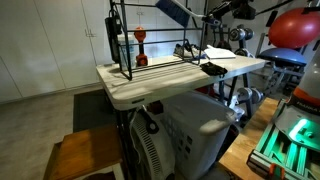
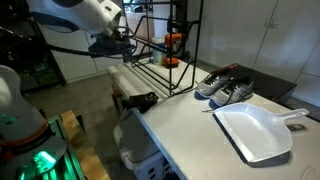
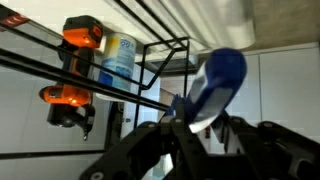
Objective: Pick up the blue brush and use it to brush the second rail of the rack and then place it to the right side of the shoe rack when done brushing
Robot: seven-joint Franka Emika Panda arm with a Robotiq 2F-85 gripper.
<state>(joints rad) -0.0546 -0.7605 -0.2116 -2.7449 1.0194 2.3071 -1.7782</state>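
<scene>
The blue brush point(image 3: 218, 78) is clamped in my gripper point(image 3: 195, 125), its blue head sticking out past the jaws. In an exterior view the brush point(image 1: 172, 11) is held beside the upper rails of the black wire rack point(image 1: 160, 62) on the white table, with the gripper point(image 1: 195, 18) behind it. In an exterior view the gripper point(image 2: 118, 45) hovers close to the rack's point(image 2: 160, 75) upper rails. The rack's black rails point(image 3: 60, 75) cross the wrist view to the left of the brush.
An orange item point(image 1: 141, 40) and a blue-labelled bottle point(image 3: 118, 55) stand at the rack's upright end. A pair of grey shoes point(image 2: 225, 88) and a white dustpan point(image 2: 255, 132) lie on the table point(image 2: 190, 130) beside the rack. A red ball point(image 1: 295, 28) sits behind.
</scene>
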